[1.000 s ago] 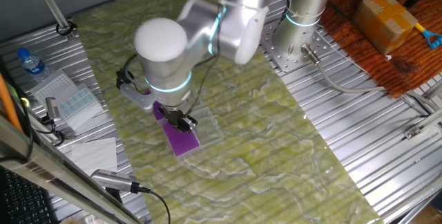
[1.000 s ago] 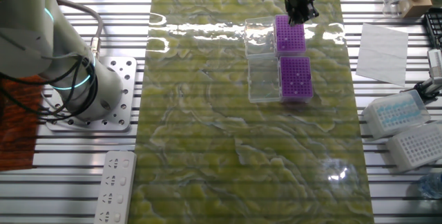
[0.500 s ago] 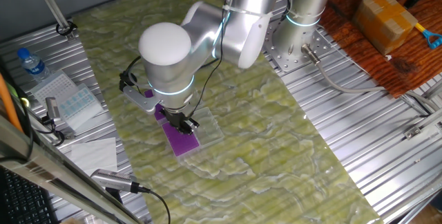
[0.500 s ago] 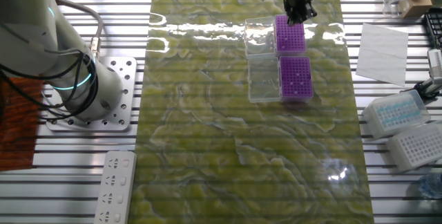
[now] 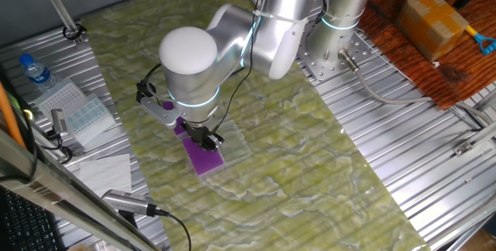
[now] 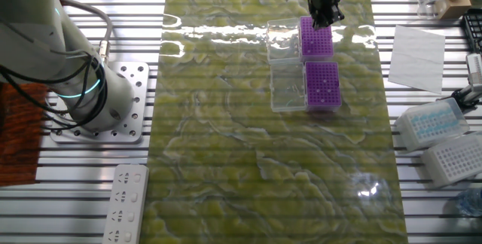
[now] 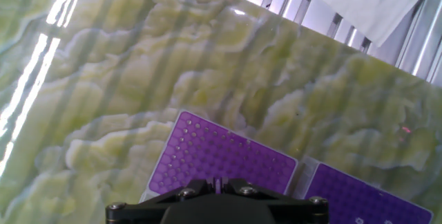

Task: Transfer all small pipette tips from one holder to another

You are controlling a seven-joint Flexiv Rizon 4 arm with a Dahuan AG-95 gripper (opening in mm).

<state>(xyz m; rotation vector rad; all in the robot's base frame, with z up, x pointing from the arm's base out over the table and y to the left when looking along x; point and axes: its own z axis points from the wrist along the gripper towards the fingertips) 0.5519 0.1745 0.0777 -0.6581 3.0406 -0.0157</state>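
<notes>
Green mat (image 6: 226, 123); two purple racks (image 6: 317, 39) end to end, 12-to-6. Tips (image 6: 324, 86) too small to count. My gripper (image 6: 325, 19) over far rack; finger opening can't tell.

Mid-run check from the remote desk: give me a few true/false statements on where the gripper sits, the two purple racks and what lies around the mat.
1. The gripper is over the purple rack farther from the robot base. True.
2. The two purple racks stand at opposite ends of the mat. False: the second rack stands right next to the first, end to end.
3. Small pale tips dot the top of the second rack. True.
4. A water bottle lies on the green mat. False: it lies off the mat, on the metal table slats.
5. The clear lids cover both racks. False: they lie open beside them.
</notes>
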